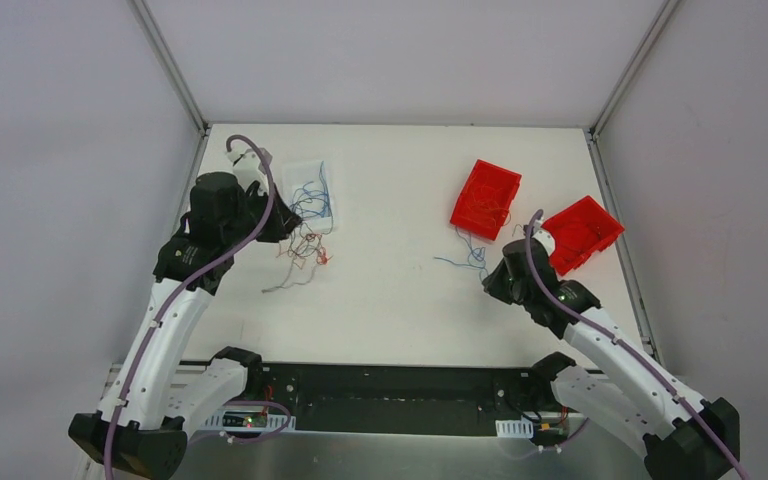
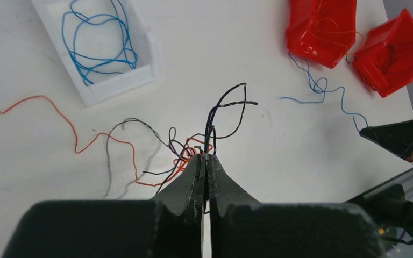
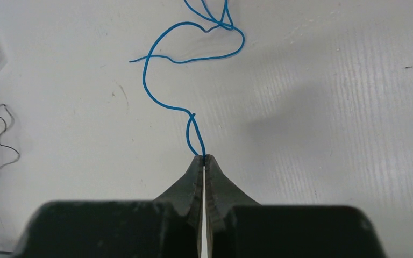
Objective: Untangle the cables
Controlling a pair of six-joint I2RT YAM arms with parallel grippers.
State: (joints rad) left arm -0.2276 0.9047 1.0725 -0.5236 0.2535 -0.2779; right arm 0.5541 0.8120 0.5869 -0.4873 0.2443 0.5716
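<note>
**Step in hand:** strand separation, both arms engaged.

**Left hand** (image 2: 206, 157): fingers pressed together, pinching a few black strands (image 2: 215, 115) at the tips. The strands loop away ahead of the hand.
- Just left of the tips lies the knot (image 2: 180, 156) of black, red and orange cable, touching the pinched strands.
- One orange strand (image 2: 59, 115) trails far left from the knot across the desk (image 2: 236, 54).
- Ahead and to the left stands the tray (image 2: 119, 88), with blue cables (image 2: 94, 40) coiled inside.

**Right hand** (image 3: 205, 157): fingers pressed together, pinching one blue strand (image 3: 164, 99) by a small twisted loop at the tips. The strand runs ahead of the hand in curves and crosses itself farther ahead. In the top view, two red bins (image 1: 485, 198) stand just beyond it, with thin strands inside.

**Progress (judgement):** sorting is part done. Some blue cable is in the tray, but the knot is not yet open.

**Next move, left:** draw the black strands slowly away from the knot. If the red and orange cable drags along, release and grip again nearer a free end.

**Next move, right:** release the blue strand, then probably grip again near the red bins. The cable is thin and may slip from the tips.
</note>
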